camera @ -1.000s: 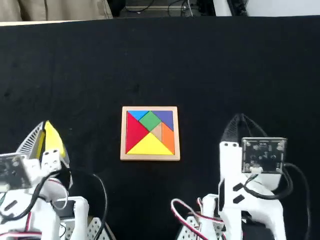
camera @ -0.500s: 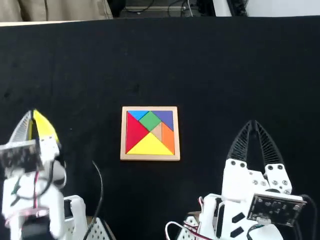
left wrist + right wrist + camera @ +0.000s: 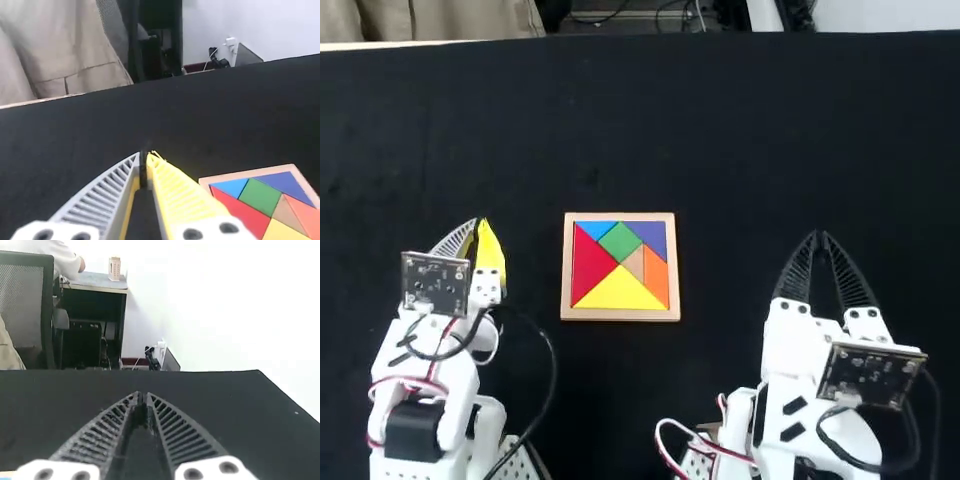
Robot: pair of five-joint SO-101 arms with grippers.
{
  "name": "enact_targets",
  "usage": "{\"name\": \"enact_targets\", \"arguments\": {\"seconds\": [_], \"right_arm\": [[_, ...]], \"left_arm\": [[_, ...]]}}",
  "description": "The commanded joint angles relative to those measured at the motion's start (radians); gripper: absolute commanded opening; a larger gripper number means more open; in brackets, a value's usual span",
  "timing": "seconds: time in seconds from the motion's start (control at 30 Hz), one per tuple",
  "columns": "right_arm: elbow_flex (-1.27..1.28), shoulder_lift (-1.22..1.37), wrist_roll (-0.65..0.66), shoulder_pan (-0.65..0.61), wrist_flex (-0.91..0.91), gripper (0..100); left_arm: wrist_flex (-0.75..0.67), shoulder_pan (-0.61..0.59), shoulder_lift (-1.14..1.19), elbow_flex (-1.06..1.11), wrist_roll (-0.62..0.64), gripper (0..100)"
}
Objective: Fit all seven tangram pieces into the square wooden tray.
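High view: the square wooden tray (image 3: 620, 316) sits on the counter (image 3: 770, 130), tangram pieces (image 3: 620, 265) flush inside. Left hand (image 3: 478, 227) and right hand (image 3: 819, 239) are pinched closed, empty. The pieces are likely light, rigid and slick; grip opposite edges.

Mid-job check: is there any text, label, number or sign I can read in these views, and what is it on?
No text is readable in any view.
Small box on the desk behind: any print is too blurred to read.
Camera boards on the arms: markings too small to read.
Wooden tray and tangram pieces: no marks visible.
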Motion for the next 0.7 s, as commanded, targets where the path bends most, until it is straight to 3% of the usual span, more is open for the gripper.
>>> {"name": "enact_targets", "arguments": {"seconds": [0.0,0.3,0.53,0.67], "right_arm": [[0.051,-0.068,-0.006,0.005,0.015,1.1],[0.456,-0.068,-0.003,0.008,0.021,1.1],[0.808,-0.068,0.299,0.008,-0.051,1.1],[0.806,-0.065,0.365,0.029,0.074,1.1]], "left_arm": [[-0.015,-0.090,-0.005,0.038,0.008,3],[-0.014,-0.228,-0.005,0.400,-0.003,3],[0.066,-0.346,-0.002,0.401,-0.002,3],[0.196,-0.338,-0.002,0.401,-0.002,3]]}}
